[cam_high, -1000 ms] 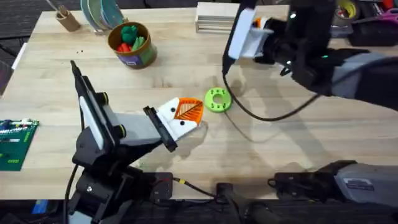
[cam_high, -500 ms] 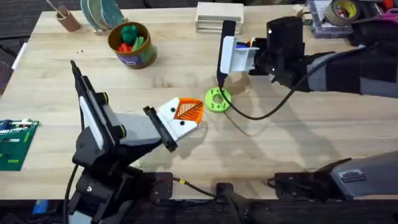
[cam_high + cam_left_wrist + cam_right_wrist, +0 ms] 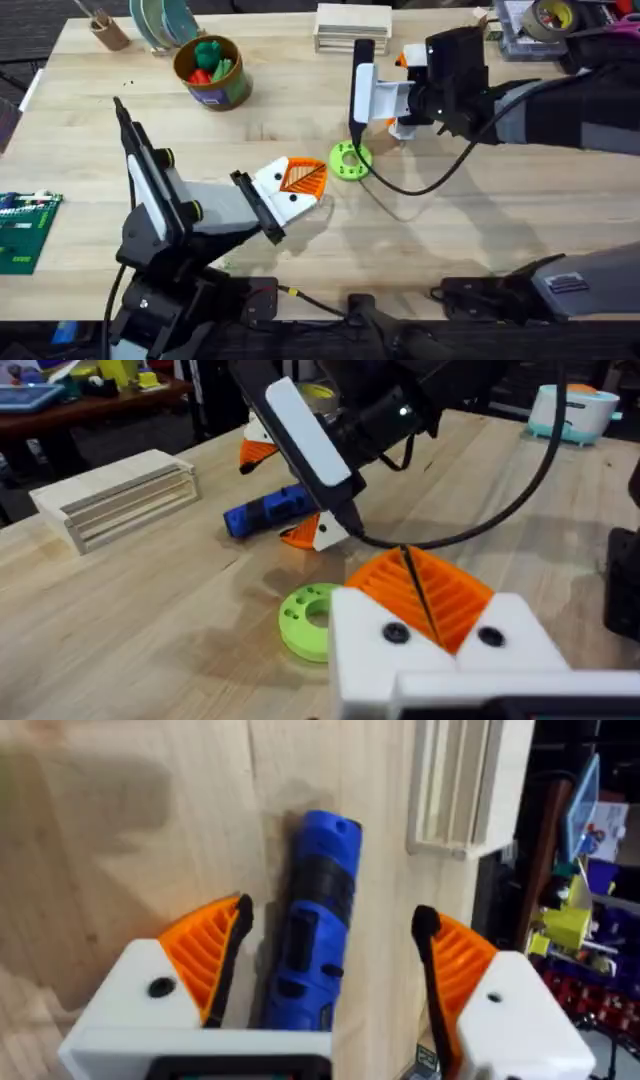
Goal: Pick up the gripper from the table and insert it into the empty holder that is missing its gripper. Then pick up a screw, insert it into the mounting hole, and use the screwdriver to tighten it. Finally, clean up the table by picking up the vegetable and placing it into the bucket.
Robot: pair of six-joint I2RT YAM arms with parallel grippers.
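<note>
A pale wooden table [image 3: 470, 220] carries a lime-green ring disc [image 3: 348, 160] near its middle and a blue cylindrical screwdriver [image 3: 318, 915] beside a slatted wooden block [image 3: 352, 25]. A round tin can [image 3: 212, 72] and a green circuit board [image 3: 22, 232] also rest on it.

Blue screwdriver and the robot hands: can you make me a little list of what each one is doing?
screwdriver: lying flat on the table
right gripper: open, one finger on each side of the screwdriver, not closed on it
left gripper: low over the table beside the green ring
bucket: toy vegetables inside
</note>
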